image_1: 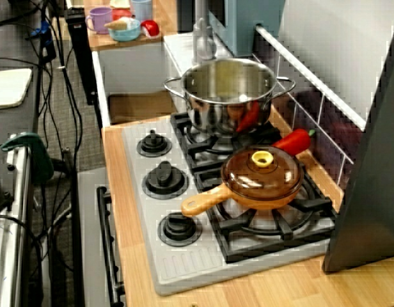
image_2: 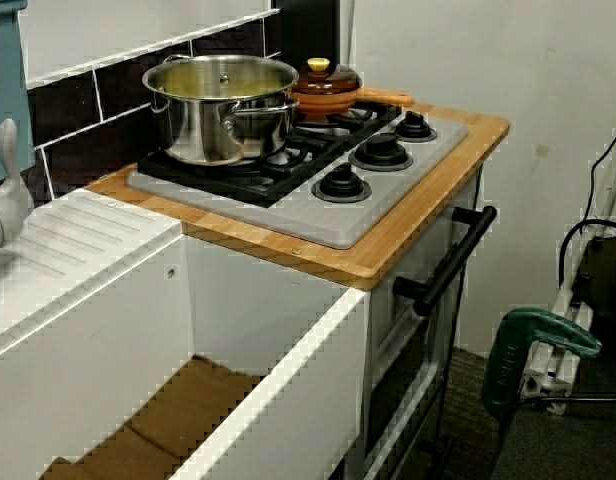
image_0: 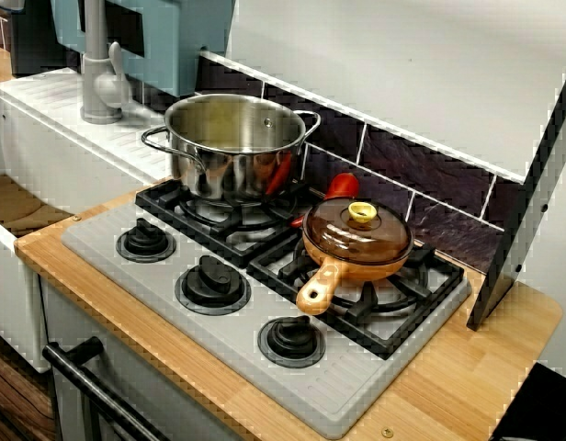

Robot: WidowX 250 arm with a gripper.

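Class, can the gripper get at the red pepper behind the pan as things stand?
Probably, from above only: red toy pepper lies between brown lidded pan, steel pot and tiled wall; gripper not in view.

Pot and lidded pan share a hob set in a counter
Seen from the hob's front corner, the pot stands on the burner at 10 o'clock from the lidded pan; a pepper lies at the pan's 12 o'clock, between it and the wall. Three knobs line the hob's front edge, at the pan's 7 o'clock. A tap stands at the pot's 10 o'clock
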